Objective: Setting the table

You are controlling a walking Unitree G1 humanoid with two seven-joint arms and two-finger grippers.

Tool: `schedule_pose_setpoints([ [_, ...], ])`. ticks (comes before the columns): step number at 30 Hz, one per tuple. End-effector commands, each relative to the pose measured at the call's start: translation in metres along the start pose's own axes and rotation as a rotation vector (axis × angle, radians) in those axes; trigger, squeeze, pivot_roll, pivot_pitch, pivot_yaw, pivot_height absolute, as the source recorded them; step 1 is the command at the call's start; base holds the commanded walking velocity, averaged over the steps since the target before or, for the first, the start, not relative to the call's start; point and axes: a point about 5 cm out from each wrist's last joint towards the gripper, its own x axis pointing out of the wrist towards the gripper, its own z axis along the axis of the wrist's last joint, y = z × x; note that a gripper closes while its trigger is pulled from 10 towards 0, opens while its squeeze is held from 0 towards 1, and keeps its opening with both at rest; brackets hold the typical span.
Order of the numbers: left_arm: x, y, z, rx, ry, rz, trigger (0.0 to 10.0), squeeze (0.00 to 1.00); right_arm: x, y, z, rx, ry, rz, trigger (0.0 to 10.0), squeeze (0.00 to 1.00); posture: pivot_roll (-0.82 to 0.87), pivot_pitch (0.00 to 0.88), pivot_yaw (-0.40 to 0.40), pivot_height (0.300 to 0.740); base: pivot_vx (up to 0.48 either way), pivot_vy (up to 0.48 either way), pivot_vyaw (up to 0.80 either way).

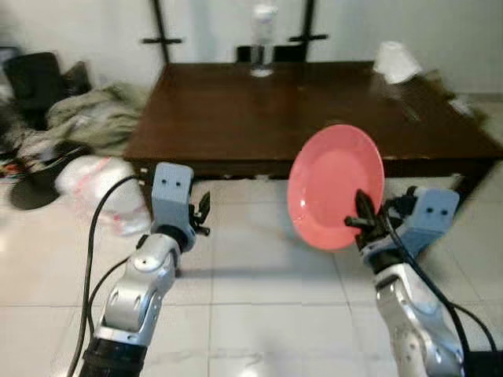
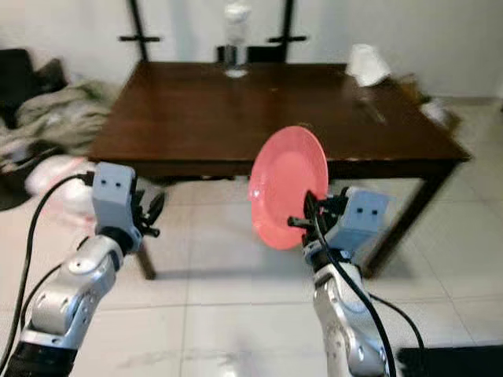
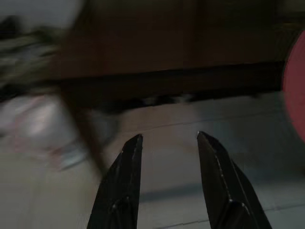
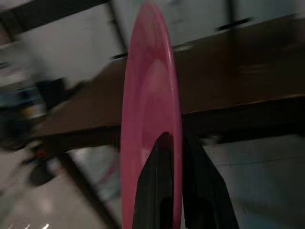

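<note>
Head views bright & even, soft light w/ a pale sheen on the floor tiles (image 1: 259,275) and a faint glare patch on the dark table (image 1: 314,110). Soft shadow under the table edge. Slight softness overall — the bottle (image 1: 263,35) at the far edge is hazy. Wrist views much dimmer: left one dark, background smeared by motion blur, only the fingers (image 3: 121,191) fairly crisp. Right one murky, edges blurred — the pink plate (image 4: 150,119) is the clearest thing there.

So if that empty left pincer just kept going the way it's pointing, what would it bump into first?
Probably the near edge of the dark wooden table or the shaded space under it. The open left pincer points that way across tiled floor; depth is hard to judge.
</note>
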Motion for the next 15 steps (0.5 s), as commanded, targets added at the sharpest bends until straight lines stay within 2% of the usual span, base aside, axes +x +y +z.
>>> schedule_pose_setpoints([
  [1, -0.0011, -0.0016, -0.0057, 0.005, 0.028, 0.005, 10.0, 0.0, -0.0025, 0.0011, 0.0021, 0.018, -0.015, 0.01, 10.0, 0.0, 0.02, 0.086, 0.076, 0.74, 0.0, 0.0, 0.8],
  [15, 0.0004, 0.001, -0.008, 0.037, 0.05, 0.068, 10.0, 0.0, -0.0032, 0.0041, 0.0019, 0.052, -0.013, 0.033, 10.0, 0.0, 0.02, 0.089, 0.078, 0.74, 0.0, 0.0, 0.8],
])
